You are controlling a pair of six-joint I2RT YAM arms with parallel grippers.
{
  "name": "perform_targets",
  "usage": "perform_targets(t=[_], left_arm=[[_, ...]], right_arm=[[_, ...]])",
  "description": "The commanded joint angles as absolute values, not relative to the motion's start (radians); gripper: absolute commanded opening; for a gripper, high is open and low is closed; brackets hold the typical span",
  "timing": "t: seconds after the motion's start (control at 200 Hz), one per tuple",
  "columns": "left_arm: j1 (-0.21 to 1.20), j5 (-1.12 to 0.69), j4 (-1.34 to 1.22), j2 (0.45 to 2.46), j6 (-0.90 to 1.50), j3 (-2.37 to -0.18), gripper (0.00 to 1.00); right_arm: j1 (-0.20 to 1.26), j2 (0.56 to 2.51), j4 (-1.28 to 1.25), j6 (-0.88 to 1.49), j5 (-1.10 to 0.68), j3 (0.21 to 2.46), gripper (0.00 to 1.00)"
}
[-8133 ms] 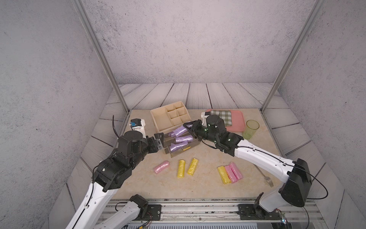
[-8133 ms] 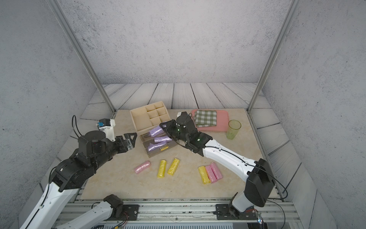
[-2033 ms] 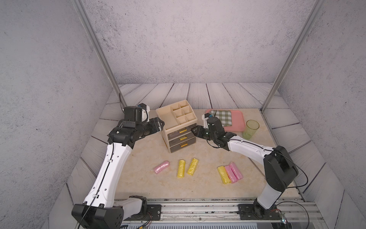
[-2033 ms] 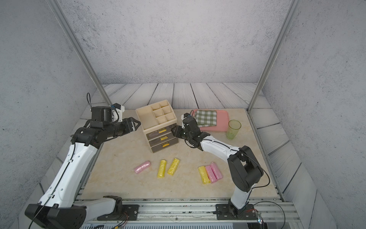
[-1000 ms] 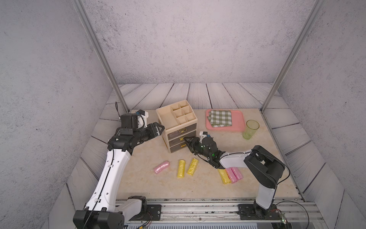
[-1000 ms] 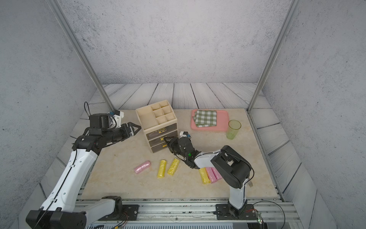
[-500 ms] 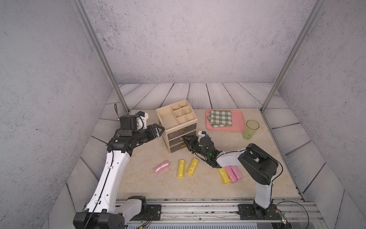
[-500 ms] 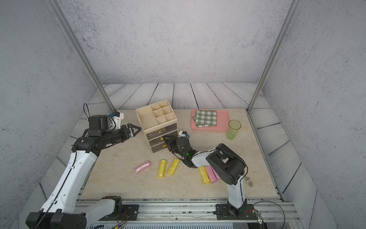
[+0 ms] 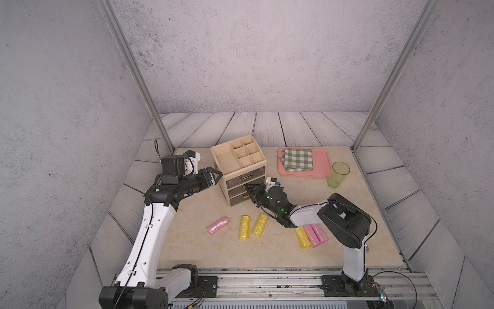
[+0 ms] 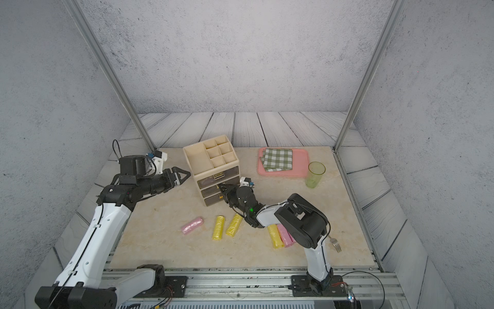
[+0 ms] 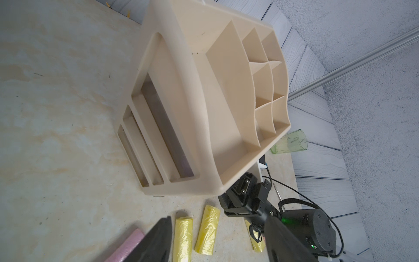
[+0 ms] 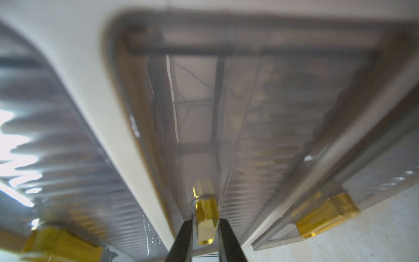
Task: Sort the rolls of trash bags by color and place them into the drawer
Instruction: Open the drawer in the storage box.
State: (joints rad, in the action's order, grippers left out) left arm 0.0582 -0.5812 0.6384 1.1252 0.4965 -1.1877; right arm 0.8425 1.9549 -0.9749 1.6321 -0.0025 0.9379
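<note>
The beige drawer unit [image 9: 258, 161] stands at mid-table with its three smoky drawers pushed in. My right gripper [image 12: 205, 224] is shut on the gold handle [image 12: 204, 213] of the middle drawer [image 9: 238, 191]; in both top views it sits low against the drawer front [image 10: 224, 191]. My left gripper [image 9: 215, 176] hovers open beside the unit's left side, holding nothing. On the table in front lie rolls of trash bags: a pink one [image 9: 218, 225], two yellow ones [image 9: 244, 227] [image 9: 260, 224], and a yellow one [image 9: 303, 237] lying against two pink ones [image 9: 315, 234], partly under the right arm.
A pink tray [image 9: 322, 164] with a green checked cloth [image 9: 298, 159] lies at the back right. A green plastic cup [image 9: 340, 174] stands just to the right of it. A fork [image 10: 336, 244] lies near the right arm's base. Metal frame posts rise at both back corners.
My right gripper has dropped from the unit's right side to the drawer fronts and closed on the middle drawer's handle. The left arm has come down a little beside the unit, its gripper narrowed but still open.
</note>
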Motion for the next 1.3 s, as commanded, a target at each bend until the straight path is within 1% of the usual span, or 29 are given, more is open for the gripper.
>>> perform_targets(t=[0.0,0.18,0.626,1.041,1.161,1.291], left_arm=[[0.049,-0.597,0.617,1.12,0.486,-1.173,0.7],[0.049,-0.595,0.607,1.129,0.494,-1.173,0.71],[0.057,-0.557,0.509,1.206,0.538,-1.171,0.7],[0.105,-0.458,0.491,1.317,0.521,-1.257,0.64],[0.114,-0.449,0.486,1.328,0.52,-1.261,0.59],[0.117,-0.447,0.486,1.343,0.518,-1.268,0.52]], right_arm=[[0.845,1.993,-1.009,1.635,0.03,0.95,0.2],[0.854,1.992,-1.015,1.632,0.034,0.941,0.12],[0.885,1.966,-1.054,1.656,0.026,0.878,0.1],[0.894,1.939,-1.072,1.667,0.018,0.833,0.1],[0.896,1.92,-1.078,1.667,0.015,0.815,0.1],[0.905,1.908,-1.088,1.669,0.0,0.798,0.1]])
